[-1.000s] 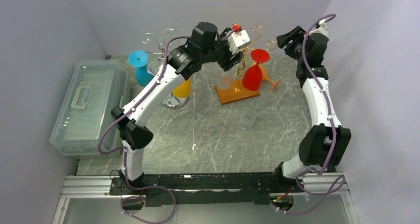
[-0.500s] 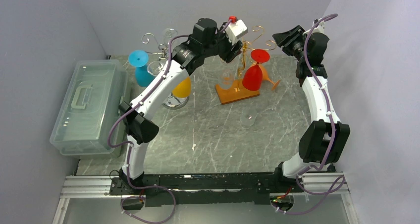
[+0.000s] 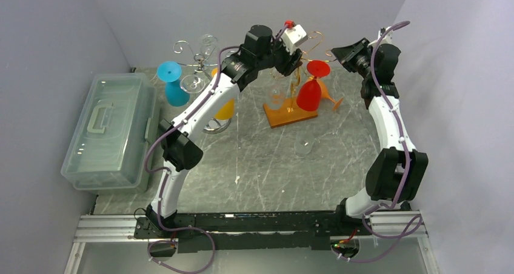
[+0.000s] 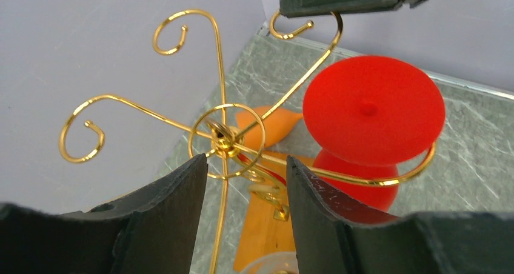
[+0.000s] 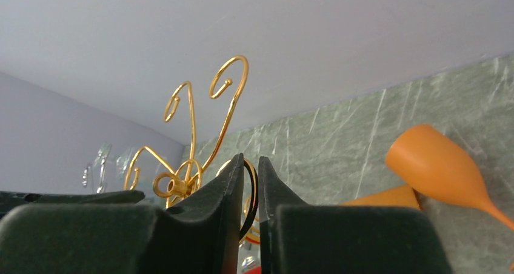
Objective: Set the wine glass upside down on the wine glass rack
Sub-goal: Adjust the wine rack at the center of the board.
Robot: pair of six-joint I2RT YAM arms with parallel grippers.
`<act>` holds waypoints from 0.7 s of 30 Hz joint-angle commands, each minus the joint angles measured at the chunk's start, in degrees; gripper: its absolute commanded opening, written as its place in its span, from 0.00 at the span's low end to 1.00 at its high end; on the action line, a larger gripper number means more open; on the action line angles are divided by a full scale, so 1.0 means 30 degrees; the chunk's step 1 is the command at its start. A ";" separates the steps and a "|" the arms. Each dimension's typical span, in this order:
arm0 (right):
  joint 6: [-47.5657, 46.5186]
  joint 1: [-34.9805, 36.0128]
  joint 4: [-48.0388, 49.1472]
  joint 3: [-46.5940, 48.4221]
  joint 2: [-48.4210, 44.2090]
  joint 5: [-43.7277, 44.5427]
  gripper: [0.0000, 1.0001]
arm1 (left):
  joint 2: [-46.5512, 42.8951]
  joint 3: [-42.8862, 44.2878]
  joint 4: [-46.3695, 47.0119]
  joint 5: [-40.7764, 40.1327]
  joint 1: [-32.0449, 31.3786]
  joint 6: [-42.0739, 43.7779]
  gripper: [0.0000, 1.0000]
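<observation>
Storage box [image 3: 108,131]: clear plastic, far left on the table [image 3: 260,165].
Blue glass [image 3: 171,83]: upside down, just left of the silver rack [image 3: 197,53] (a yellow glass [image 3: 225,109] is at that rack too).
Left claw [image 4: 245,165]: above the gold wine glass rack [image 4: 223,142], fingers apart, holding nothing.
Clear wine glass [image 3: 276,97]: at the gold rack's left side, below the left claw and apart from it.
Red glass [image 4: 373,110]: upside down, foot resting in a right-hand gold hook.
Orange glass [image 3: 332,98]: lying just right of the rack.
Right claw [image 5: 250,162]: high, right of the rack, fingers nearly together on a gold hook of the rack.
</observation>
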 commanded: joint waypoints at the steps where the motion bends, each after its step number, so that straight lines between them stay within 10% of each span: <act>1: 0.0157 -0.0091 0.0540 -0.0503 -0.1029 -0.0347 0.07 | 0.0277 0.1485 0.1511 0.0110 0.0149 -0.0385 0.55; 21: -0.0127 0.1017 -0.1547 -0.1580 -0.2918 0.2908 0.01 | 0.0171 0.1461 0.1018 0.1002 0.0152 -0.0752 0.48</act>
